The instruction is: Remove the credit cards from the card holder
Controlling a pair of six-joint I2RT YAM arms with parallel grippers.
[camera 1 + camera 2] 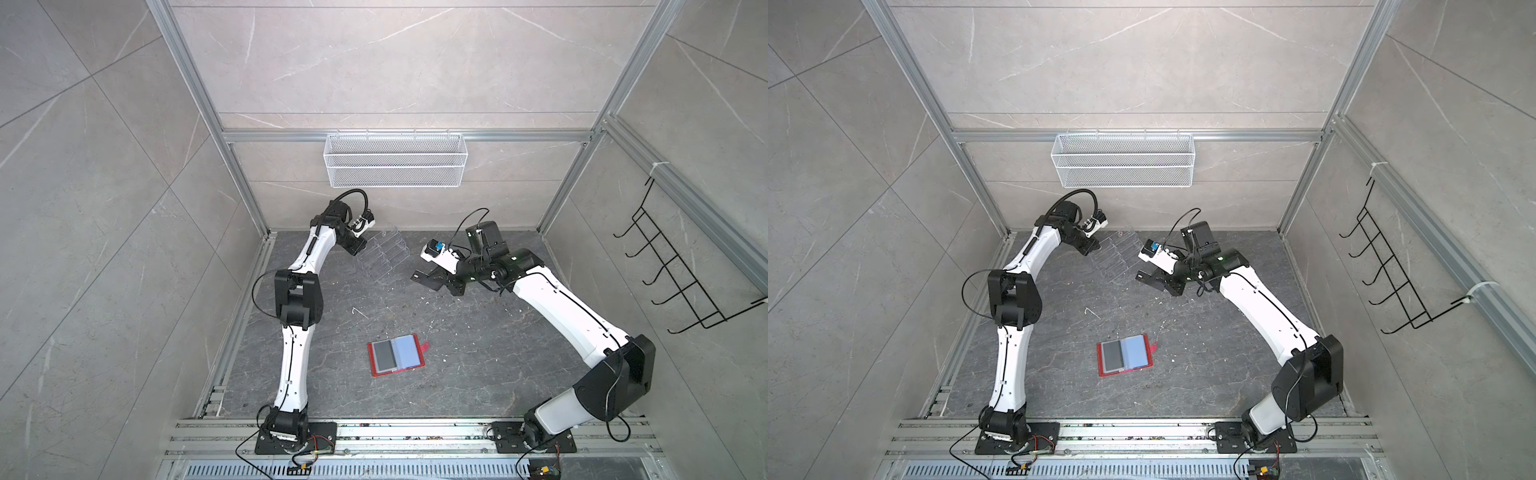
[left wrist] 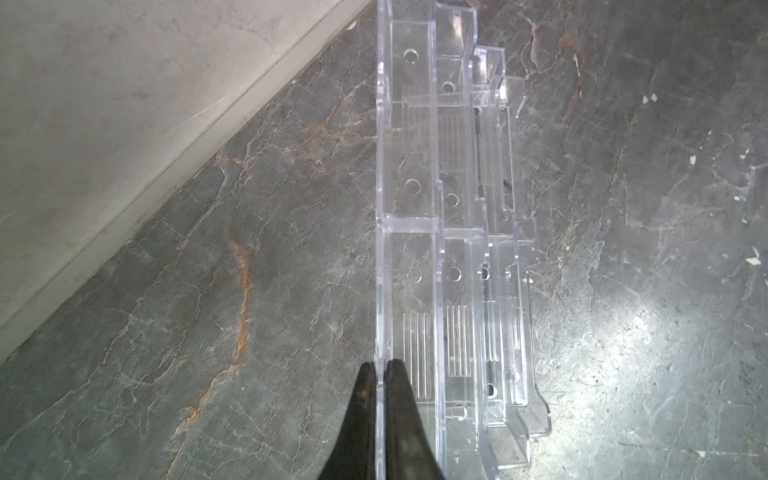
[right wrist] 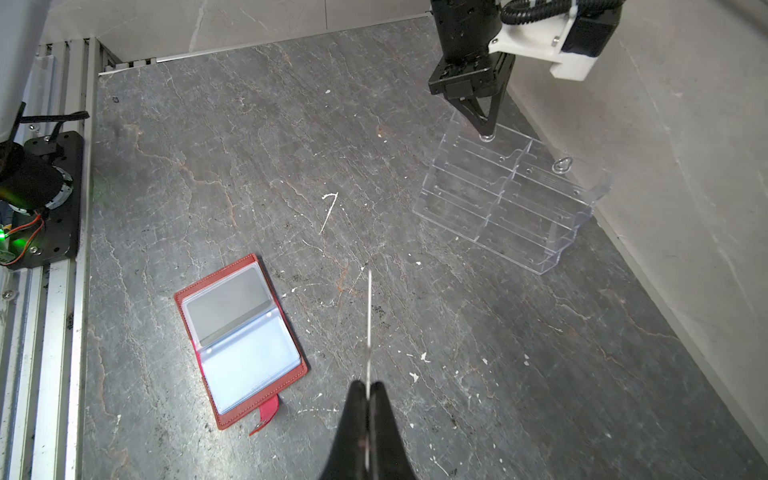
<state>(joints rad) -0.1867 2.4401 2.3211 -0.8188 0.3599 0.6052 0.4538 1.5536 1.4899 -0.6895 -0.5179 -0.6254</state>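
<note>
- Left jaws clamp the clear rack by its wall; steady it.
- Right jaws pinch a credit card beside the rack; probably slot it squarely.
- Card holder lies open, well apart from it.

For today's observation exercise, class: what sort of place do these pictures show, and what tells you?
Probably a robot test cell, not a home: the left arm and right arm bolted to a metal rail, an aluminium frame around stone-look panels, and a wire basket hung on that frame.
</note>
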